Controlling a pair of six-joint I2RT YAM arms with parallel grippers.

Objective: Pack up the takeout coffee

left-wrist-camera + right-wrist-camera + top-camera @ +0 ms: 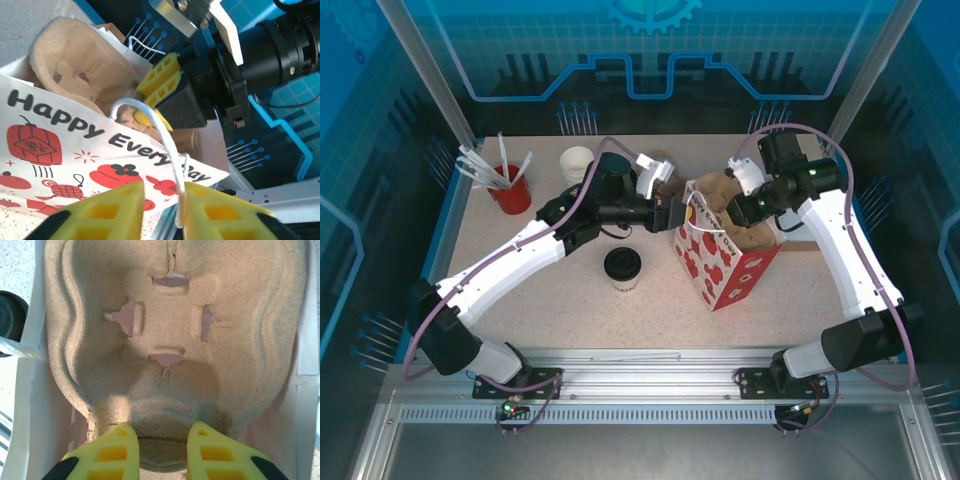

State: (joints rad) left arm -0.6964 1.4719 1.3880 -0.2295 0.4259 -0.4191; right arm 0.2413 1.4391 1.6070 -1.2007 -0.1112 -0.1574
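Observation:
The takeout coffee [622, 268], a short pale cup with a black lid, stands on the table left of the strawberry-print bag [720, 265]; its lid shows at the left edge of the right wrist view [9, 315]. My left gripper [680, 213] is at the bag's left rim. Its jaws [162, 192] stand apart, with the white bag handle [165, 135] lying against the right finger. My right gripper [735, 210] reaches into the bag from above. Its fingers [162, 432] are shut on a ridge of the brown pulp cup carrier [175, 300] inside the bag.
A red cup of white stirrers [510, 190] and a stack of white paper cups [577, 160] stand at the back left. The bag's white walls [27, 390] close in the carrier on both sides. The metal rail [650, 365] runs along the near edge.

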